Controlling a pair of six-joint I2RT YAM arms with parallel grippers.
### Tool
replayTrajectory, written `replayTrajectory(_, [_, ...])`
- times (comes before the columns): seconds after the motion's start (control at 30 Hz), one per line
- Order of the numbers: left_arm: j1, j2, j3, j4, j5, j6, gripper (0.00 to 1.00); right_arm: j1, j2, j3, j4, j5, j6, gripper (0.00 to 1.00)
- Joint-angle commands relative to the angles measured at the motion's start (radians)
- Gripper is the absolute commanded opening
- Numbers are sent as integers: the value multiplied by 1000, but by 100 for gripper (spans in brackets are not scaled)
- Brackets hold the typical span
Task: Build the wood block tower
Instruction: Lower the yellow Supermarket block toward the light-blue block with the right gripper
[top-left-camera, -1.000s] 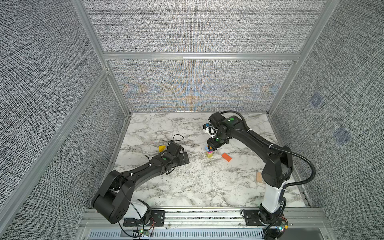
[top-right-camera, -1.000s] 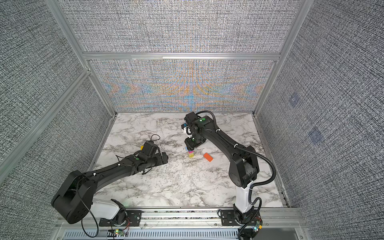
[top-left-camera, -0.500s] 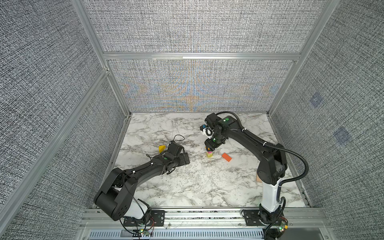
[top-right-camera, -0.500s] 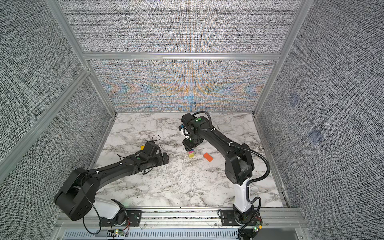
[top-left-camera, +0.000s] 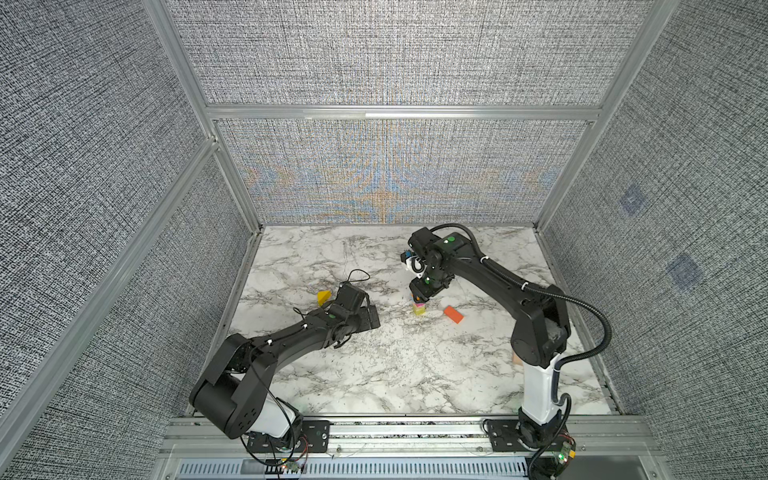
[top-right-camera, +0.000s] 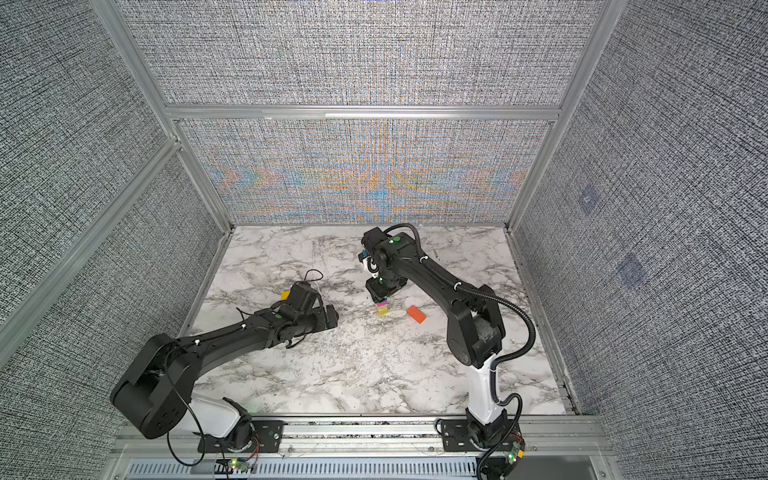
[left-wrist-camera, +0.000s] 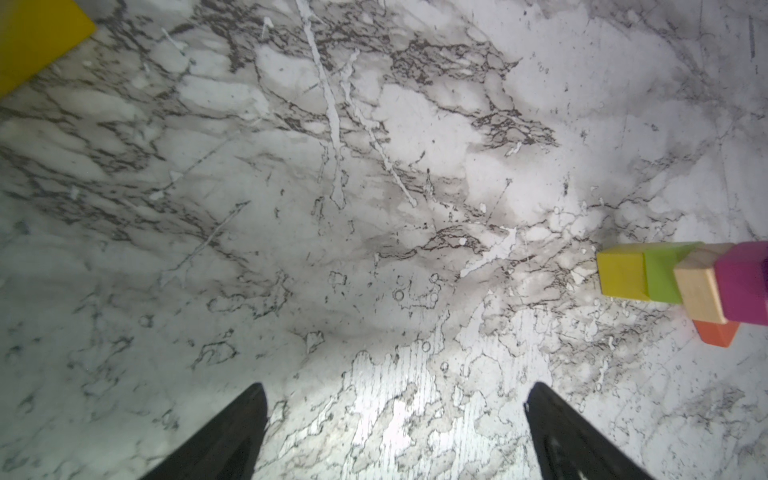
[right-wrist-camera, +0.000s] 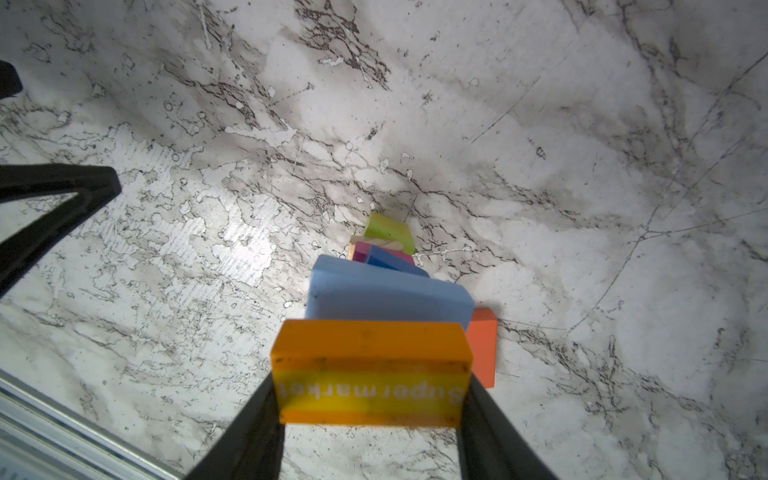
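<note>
Fingers (right-wrist-camera: 253, 428) of the right gripper (right-wrist-camera: 370, 395) clamp the orange slab (right-wrist-camera: 370, 357) endwise over the tower (right-wrist-camera: 386, 291), mid tabletop (top-left-camera: 374, 374), apparently to seat it squarely; left gripper (left-wrist-camera: 399, 415) gapes empty.

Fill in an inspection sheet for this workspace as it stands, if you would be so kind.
Surface: marble-pattern tabletop, scratched.
Job's things: tower standing mid-table; orange block held over its blue slab, contact unclear; red-orange block lying beside the tower; yellow wedge by the left arm.
Clutter: nothing seen.
Hands: left hand open, empty; right hand shut on the orange block.
Cables: black hose looping off the right arm; thin wire at the left wrist.
Surroundings: grey fabric panels in aluminium framing.
</note>
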Motion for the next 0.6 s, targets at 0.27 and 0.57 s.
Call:
replayTrajectory(0.27, [0,-6,6,10,-1,11,98,1,-2,7,-2,-6,37,57])
replayTrajectory(0.57, [0,-7,3,14,4,9,98,1,-4,5,8,0,62,58])
